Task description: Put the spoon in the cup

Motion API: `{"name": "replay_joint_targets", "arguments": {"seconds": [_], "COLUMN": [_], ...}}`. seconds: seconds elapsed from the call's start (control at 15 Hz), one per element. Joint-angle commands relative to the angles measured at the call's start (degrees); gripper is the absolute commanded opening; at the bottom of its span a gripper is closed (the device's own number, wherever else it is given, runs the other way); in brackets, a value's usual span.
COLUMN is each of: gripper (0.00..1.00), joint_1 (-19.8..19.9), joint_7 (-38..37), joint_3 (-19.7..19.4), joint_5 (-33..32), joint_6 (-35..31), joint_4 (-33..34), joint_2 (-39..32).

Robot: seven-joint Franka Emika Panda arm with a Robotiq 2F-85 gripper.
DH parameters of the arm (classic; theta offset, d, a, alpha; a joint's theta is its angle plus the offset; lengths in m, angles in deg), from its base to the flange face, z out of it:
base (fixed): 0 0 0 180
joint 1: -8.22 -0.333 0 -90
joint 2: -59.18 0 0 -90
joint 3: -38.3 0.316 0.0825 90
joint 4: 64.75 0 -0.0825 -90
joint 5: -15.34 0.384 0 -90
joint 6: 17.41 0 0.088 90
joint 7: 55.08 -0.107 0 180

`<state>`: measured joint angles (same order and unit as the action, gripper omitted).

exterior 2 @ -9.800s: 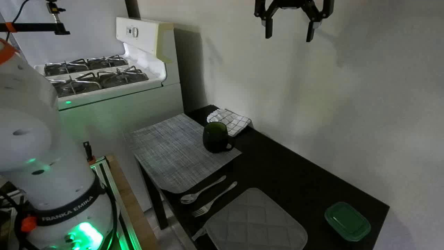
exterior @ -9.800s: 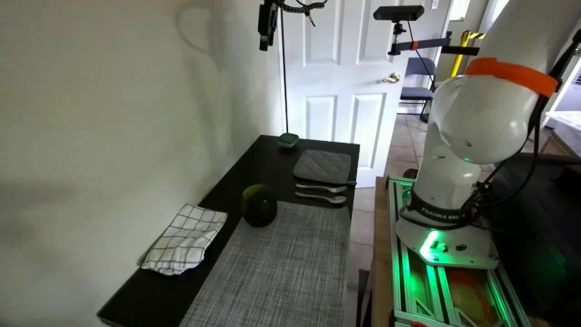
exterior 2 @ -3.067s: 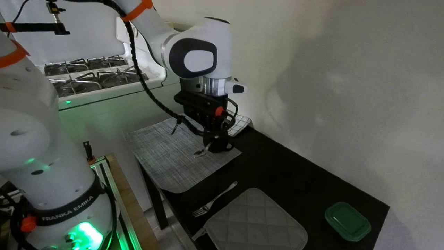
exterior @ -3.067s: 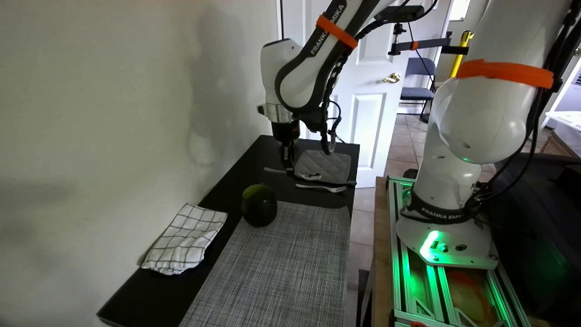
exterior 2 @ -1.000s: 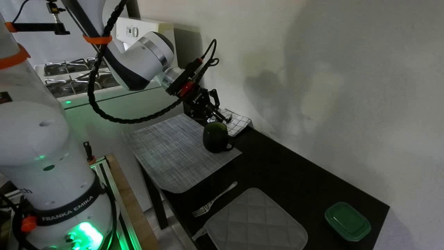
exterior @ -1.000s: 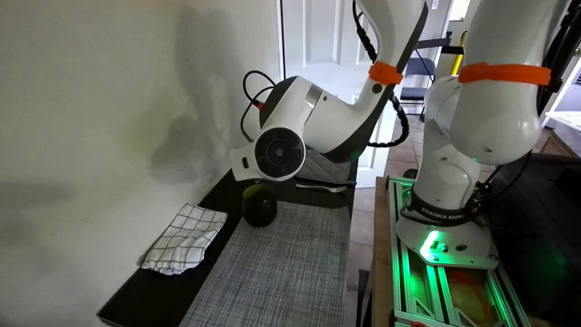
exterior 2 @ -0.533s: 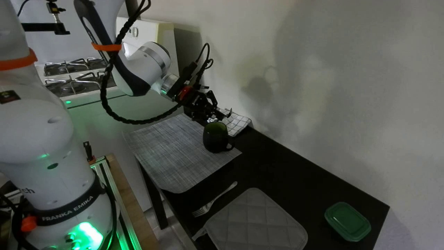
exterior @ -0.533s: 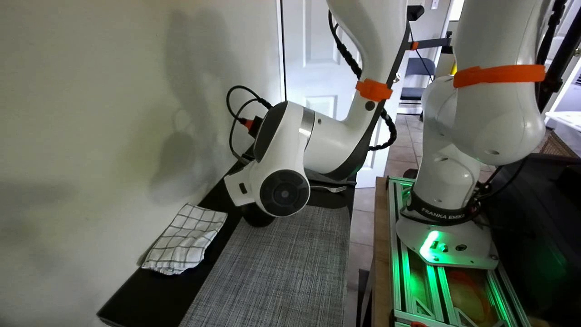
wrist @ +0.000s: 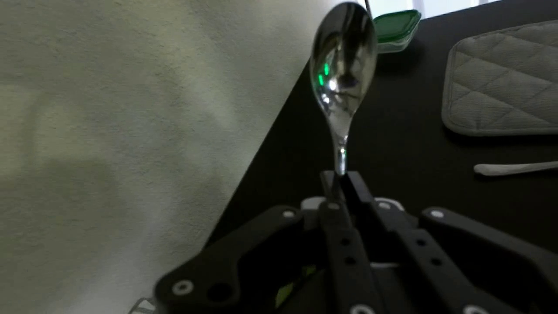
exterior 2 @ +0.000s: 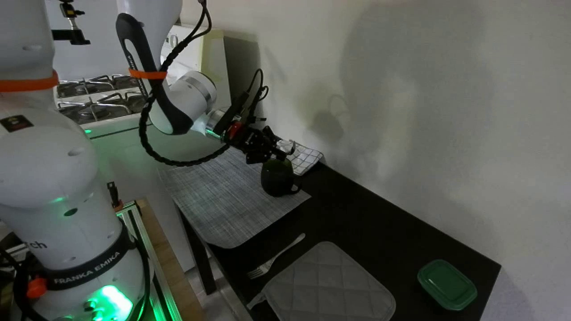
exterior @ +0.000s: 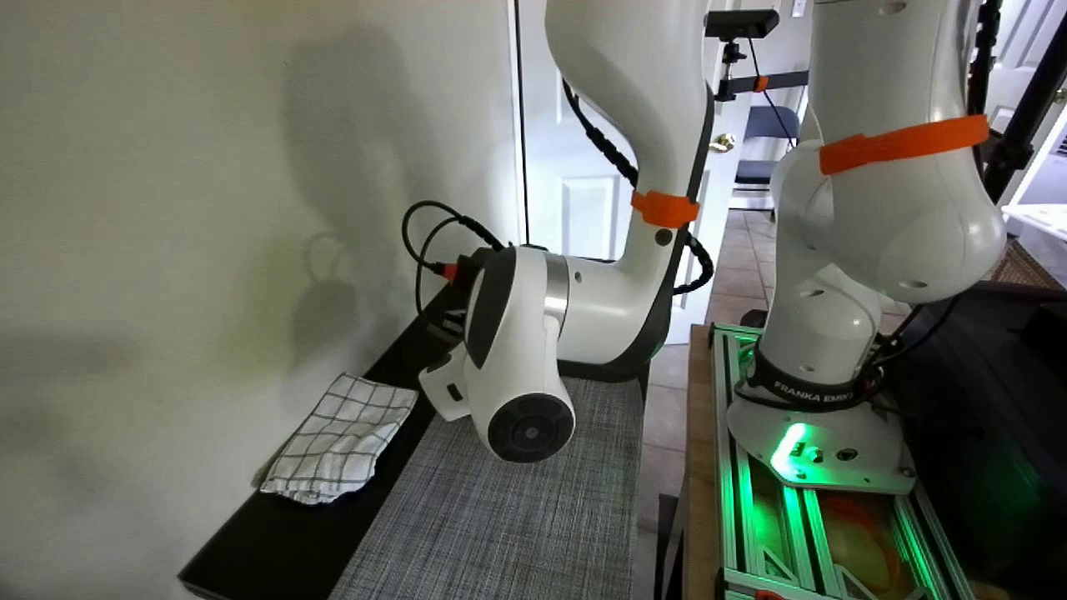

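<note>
Jaws clamped on its handle hold the spoon (wrist: 343,65) bowl-up at the mouth of the cup (exterior 2: 276,180), presumably so the handle's hidden end can drop in first. That cup stands between the long edges of the tabletop (exterior 2: 357,223), well in from any corner. Mirror-bright, egg-shaped, the bowl carries small green glints above a slim neck.

wrist view | spoon (wrist: 344,61): handle end hidden | fork (wrist: 516,168): cut off | exterior view | cup (exterior 2: 277,180): partly hidden
</note>
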<state>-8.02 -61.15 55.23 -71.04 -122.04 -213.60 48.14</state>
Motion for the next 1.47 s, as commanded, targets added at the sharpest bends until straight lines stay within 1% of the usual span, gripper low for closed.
{"name": "replay_joint_targets", "arguments": {"seconds": [0.0,0.6,1.13,1.33,1.4], "gripper": [0.02,0.02,0.02,0.07,0.14], "joint_1": [-1.11,-1.84,-1.56,-1.52,-1.52], "joint_7": [-1.5,-1.48,-1.67,-1.68,-1.73], "joint_3": [0.71,1.4,1.37,1.33,1.3], "joint_5": [-0.84,-1.17,-3.08,-3.21,-3.29], "joint_6": [3.7,4.41,2.9,2.91,2.95], "joint_4": [1.57,3.5,5.39,5.76,5.84], "joint_2": [-4.03,-8.69,-10.56,-10.82,-10.9]}}
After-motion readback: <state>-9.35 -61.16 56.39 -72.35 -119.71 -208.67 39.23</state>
